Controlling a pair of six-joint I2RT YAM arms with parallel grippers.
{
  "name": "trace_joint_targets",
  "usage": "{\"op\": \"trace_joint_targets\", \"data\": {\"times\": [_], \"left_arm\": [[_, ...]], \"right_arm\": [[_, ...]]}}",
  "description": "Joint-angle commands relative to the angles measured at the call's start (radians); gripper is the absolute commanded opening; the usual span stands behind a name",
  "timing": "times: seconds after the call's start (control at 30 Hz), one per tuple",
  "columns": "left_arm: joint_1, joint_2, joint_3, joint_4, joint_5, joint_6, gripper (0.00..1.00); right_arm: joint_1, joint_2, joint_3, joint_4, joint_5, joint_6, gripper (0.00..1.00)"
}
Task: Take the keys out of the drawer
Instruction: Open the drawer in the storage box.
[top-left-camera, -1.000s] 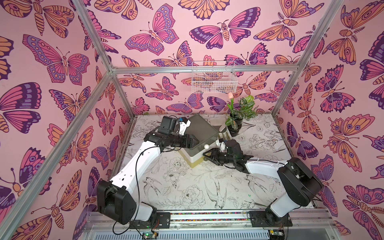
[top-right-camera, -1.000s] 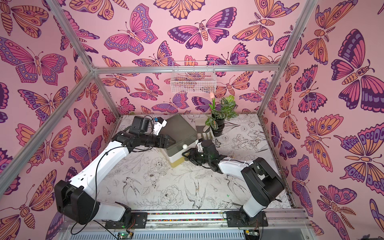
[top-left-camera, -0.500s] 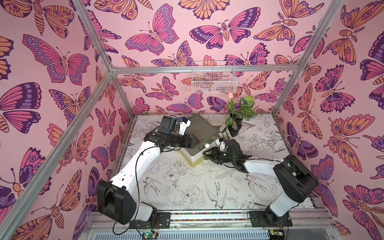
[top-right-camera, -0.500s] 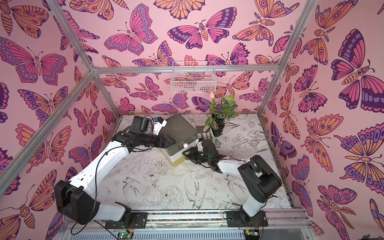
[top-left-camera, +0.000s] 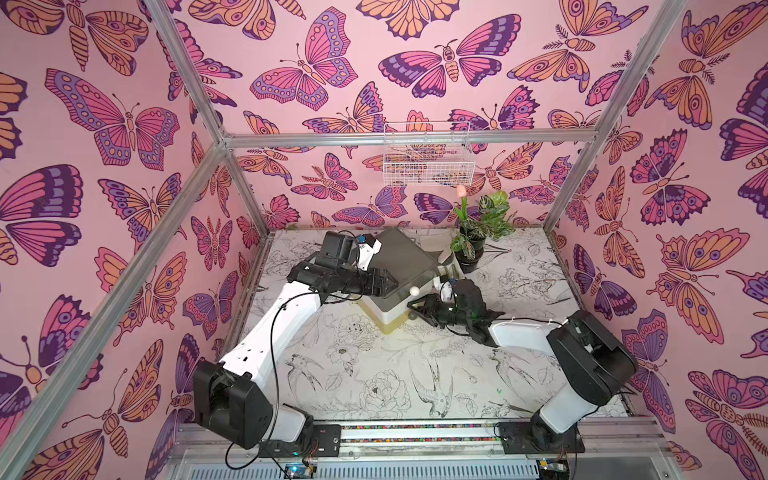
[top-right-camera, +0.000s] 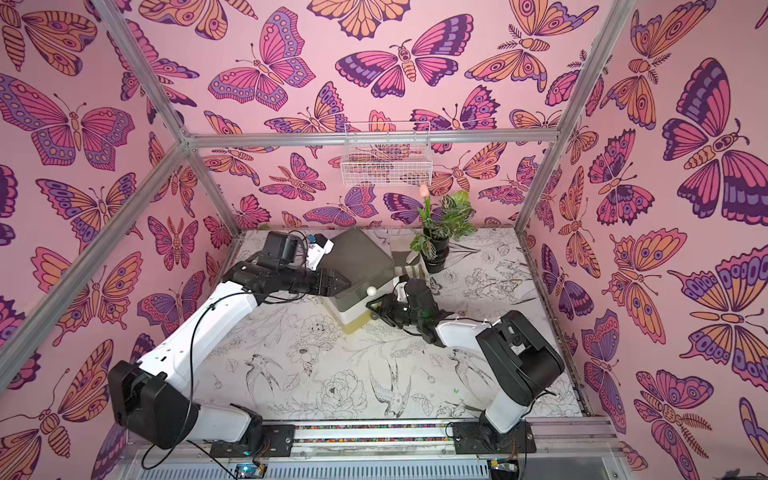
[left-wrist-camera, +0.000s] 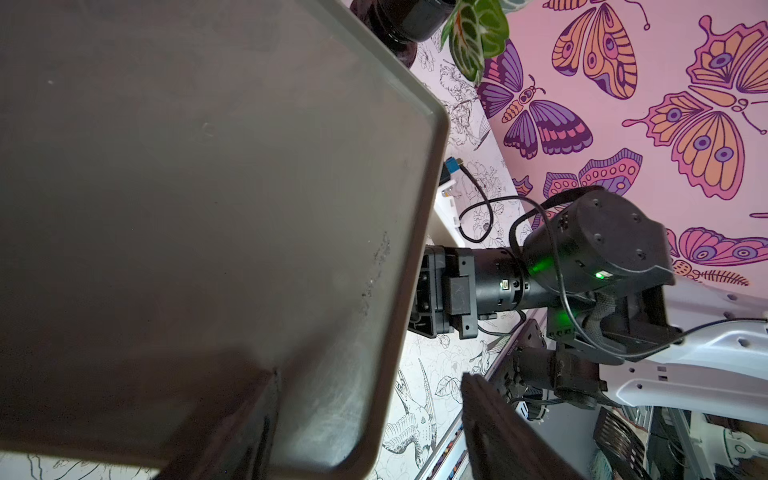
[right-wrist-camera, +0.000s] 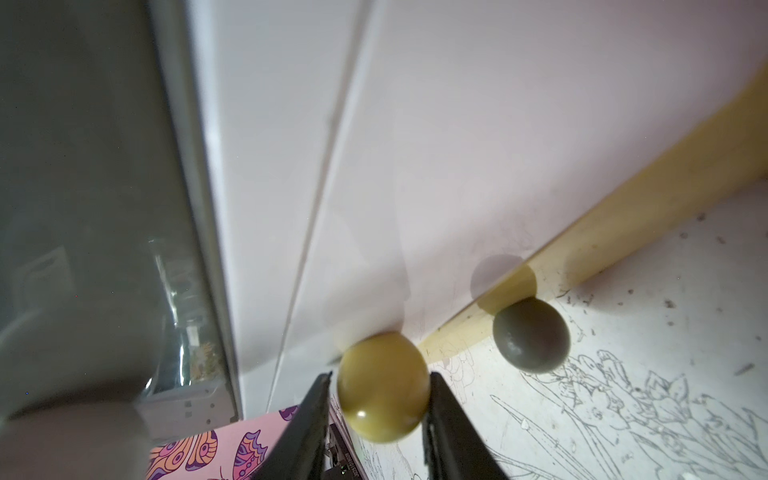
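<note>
Right wrist: white drawers (right-wrist-camera: 498, 145) shut; contents hidden

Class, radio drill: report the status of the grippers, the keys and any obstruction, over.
Left gripper open at the drawer unit's top edge. Right gripper astride the yellow knob, grip unconfirmed. Keys not in view; unit closed. Grey knob close beside, untouched.

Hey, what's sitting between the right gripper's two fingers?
A yellow drawer knob, closely flanked by both fingers. The right wrist view shows it; whether they touch it is unclear.
</note>
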Motion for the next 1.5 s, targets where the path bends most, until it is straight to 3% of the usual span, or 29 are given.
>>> {"op": "trace_joint_targets", "data": {"times": [0.0,0.53,0.77,0.93,1.47], "left_arm": [[0.007,0.018,-0.010,-0.080,-0.010,0.010,0.74],[0.007,0.012,-0.015,-0.080,-0.011,0.008,0.74],[0.007,0.012,-0.016,-0.079,-0.013,0.009,0.74],[0.007,0.012,-0.018,-0.080,-0.012,0.007,0.74],[0.007,0.031,-0.019,-0.077,-0.017,0.004,0.74]], "right_arm": [[-0.007,-0.030,-0.004,0.042,0.018,-0.006,0.38],[-0.014,-0.042,0.006,0.015,0.037,-0.013,0.37],[-0.013,-0.038,0.013,0.016,0.042,-0.010,0.25],[-0.013,-0.057,-0.003,0.007,0.051,-0.015,0.22],[-0.039,-0.247,-0.151,-0.051,0.092,-0.024,0.21]]}}
